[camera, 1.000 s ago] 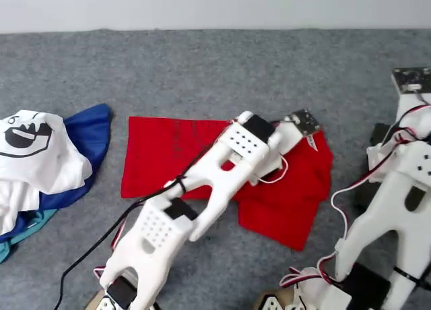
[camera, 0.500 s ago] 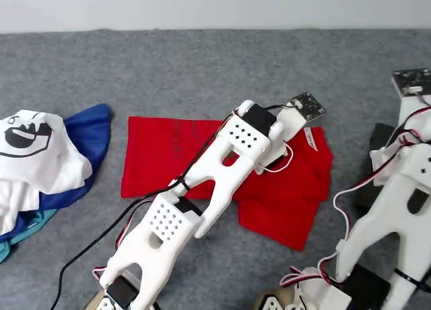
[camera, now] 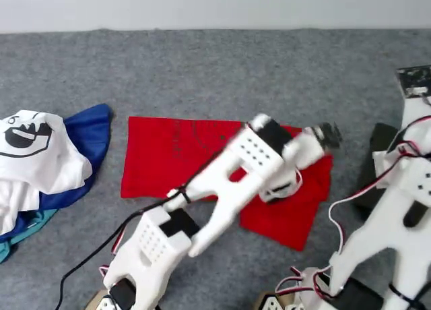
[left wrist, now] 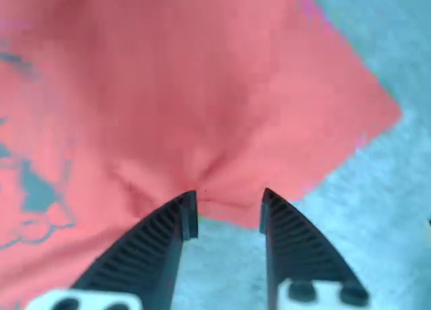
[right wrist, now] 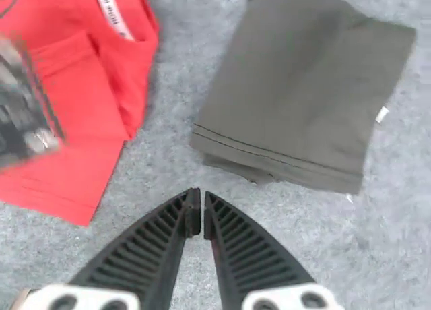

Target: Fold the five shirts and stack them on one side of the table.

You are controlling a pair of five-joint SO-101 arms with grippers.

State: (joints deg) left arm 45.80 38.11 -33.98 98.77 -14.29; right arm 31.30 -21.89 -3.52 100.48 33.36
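Left end effector (left wrist: 229, 212): jaws well apart, tips right at the red shirt's (left wrist: 202, 87) puckered edge, nothing clamped.
Right end effector (right wrist: 199, 215): pressed closed, empty, over grey table (right wrist: 397, 256) between red shirt and folded dark shirt (right wrist: 310, 87).
Red shirt print: dark chest graphic, unreadable.
Neck label (right wrist: 111, 13): white, lettering too small to read.
Pile: white shirt (camera: 34, 148), black graphic, on blue shirt (camera: 87, 135), table's left side.

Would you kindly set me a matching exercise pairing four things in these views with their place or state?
Things:
1. red shirt
2. dark grey shirt
3. white shirt
4. right tool

Places or states:
A. shut, over bare carpet
B. lying on the blue shirt
C. spread out beneath the open left tool
D. folded into a neat rectangle

Pairs: 1-C, 2-D, 3-B, 4-A.
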